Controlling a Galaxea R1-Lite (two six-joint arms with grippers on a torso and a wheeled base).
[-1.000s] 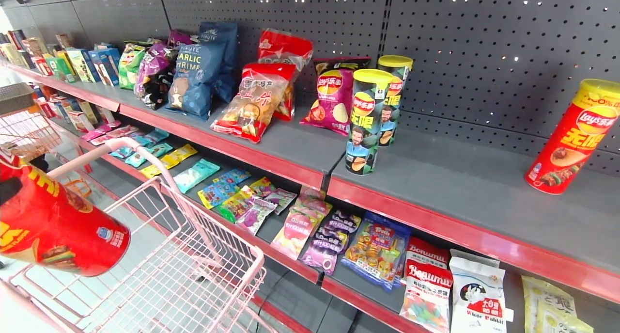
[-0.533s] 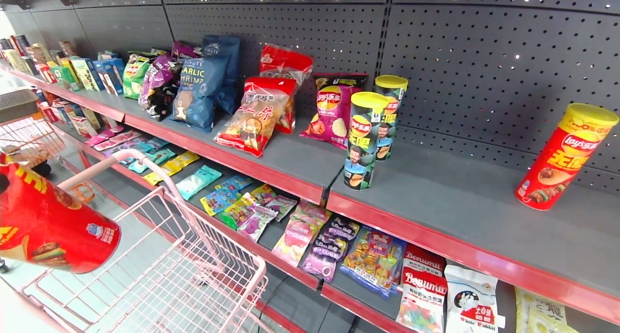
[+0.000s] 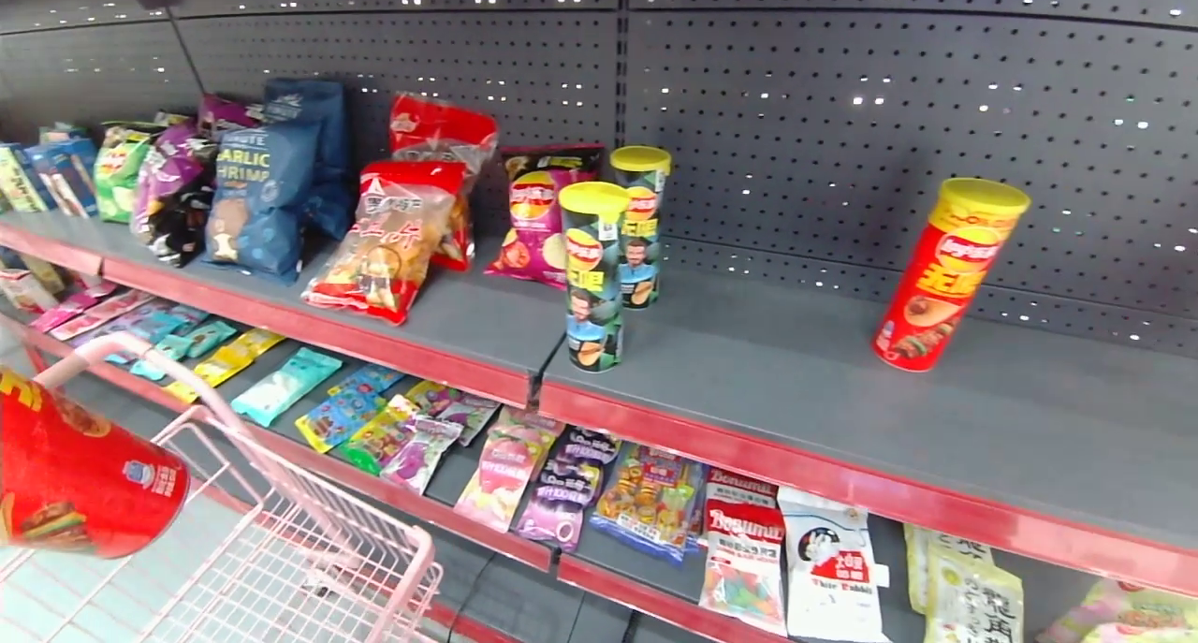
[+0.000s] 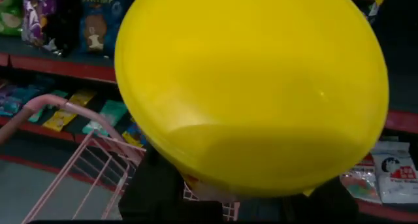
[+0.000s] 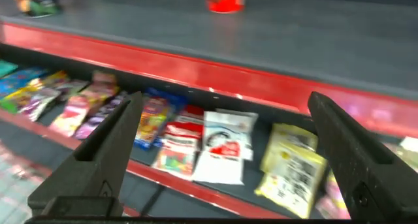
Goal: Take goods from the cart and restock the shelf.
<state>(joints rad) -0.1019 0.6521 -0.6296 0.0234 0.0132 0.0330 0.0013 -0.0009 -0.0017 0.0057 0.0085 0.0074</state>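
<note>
Grip check: left claw (image 4: 238,208) clamped round red cardboard crisp tube with yellow plastic lid (image 3: 80,479), tube tilted, hanging above pink wire cart (image 3: 421,554), well short of grey metal shelf (image 3: 749,362). Right claw (image 5: 222,106) spread wide, empty, pointing at red shelf lip (image 3: 842,484). Risks: smooth tube slips from grip, drops into cart; swing-in too low, base clips red shelf lip; set down tilted, it topples, rolls into matching red tube (image 3: 945,273) standing on shelf or two green-black tubes (image 3: 592,278).
</note>
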